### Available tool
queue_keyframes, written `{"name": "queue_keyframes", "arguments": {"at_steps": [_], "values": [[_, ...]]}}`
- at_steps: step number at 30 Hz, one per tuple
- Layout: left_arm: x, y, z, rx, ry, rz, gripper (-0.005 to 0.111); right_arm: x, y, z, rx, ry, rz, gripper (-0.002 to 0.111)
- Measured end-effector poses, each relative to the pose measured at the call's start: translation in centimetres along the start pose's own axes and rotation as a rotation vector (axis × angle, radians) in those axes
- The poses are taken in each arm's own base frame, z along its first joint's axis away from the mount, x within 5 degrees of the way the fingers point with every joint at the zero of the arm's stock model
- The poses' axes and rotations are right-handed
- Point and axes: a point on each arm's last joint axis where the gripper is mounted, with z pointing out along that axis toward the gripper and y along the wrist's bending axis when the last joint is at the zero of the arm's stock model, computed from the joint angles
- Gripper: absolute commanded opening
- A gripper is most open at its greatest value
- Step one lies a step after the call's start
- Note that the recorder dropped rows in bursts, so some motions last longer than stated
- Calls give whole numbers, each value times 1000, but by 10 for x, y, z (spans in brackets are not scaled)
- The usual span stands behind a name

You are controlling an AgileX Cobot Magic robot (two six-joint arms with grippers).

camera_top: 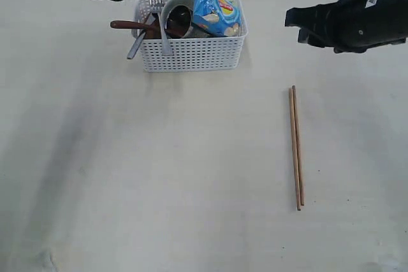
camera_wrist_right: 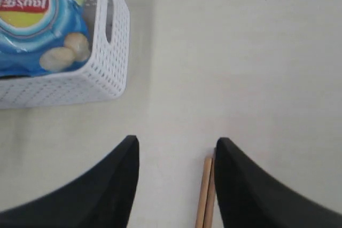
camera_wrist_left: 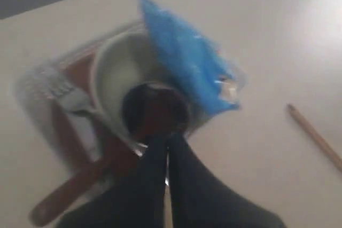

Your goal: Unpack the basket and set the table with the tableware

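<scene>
Tableware mostly inside the basket [camera_top: 191,55], towards the back of the table [camera_top: 159,176]: fork [camera_top: 159,20] and knife [camera_top: 136,46] leaning over the front-left rim, wooden spoon [camera_top: 125,25] poking out to the left, steel cup [camera_top: 180,20] nested in the pale bowl [camera_top: 167,4], blue snack bag [camera_top: 213,4] propped upright at the right end. Chopsticks [camera_top: 296,148] already out on the bare tabletop, well apart from the basket, lying side by side and touching. Left gripper [camera_wrist_left: 166,145] poised above the cup, jaws pressed together, apparently gripping nothing, judging by a blurred wrist view. Right gripper [camera_wrist_right: 176,142] hovering near the far end of the chopsticks, jaws partly open and empty. Going by material: cutlery stiff, thin, slick and light, best pinched across the handle near the free end, clear of the rim, and likely to swing if taken far from the balance point. Cup hard, smooth and prone to slip, so better taken over the rim wall, one finger inside. Bowl probably heavier and breakable, wanting a rim grip after removal of the cup. Spoon wooden, less slippery, with the handle well exposed. Basket light, apt to slide or tip on any snag against its perforated wall.
</scene>
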Motion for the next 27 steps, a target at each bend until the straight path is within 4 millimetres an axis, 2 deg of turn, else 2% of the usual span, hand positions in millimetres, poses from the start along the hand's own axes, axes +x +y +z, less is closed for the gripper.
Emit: {"name": "queue_keyframes", "arguments": {"at_steps": [2, 4, 6, 8, 11, 12, 17, 21, 24, 27], "values": [[1, 6, 0, -70, 5, -24, 2, -3, 0, -1, 1, -34, -32, 44], [1, 10, -1, -110, 10, -31, 8, -5, 0, -1, 4, -55, -56, 44], [1, 12, -1, -130, 7, -48, 19, -7, 0, -1, 6, -76, -82, 44], [-1, 14, -1, -149, -6, -68, 37, -9, 0, -1, 6, -94, -99, 44], [-11, 15, -3, -158, -41, -99, 61, -11, 0, -1, 4, -119, -113, 44], [-16, 16, -3, -158, -55, -110, 64, -11, 0, -1, 4, -123, -119, 44], [-29, 22, 14, -129, -58, -204, 61, -12, 0, -1, 5, -127, -144, 44], [-27, 32, 43, -96, 4, -275, 61, -13, 1, -1, 3, -146, -162, 44], [-26, 36, 59, -86, 95, -264, 61, -14, 1, -1, 3, -150, -165, 44], [-28, 35, 68, -164, 190, -203, 61, -14, 1, -2, 2, -154, -166, 44]]}}
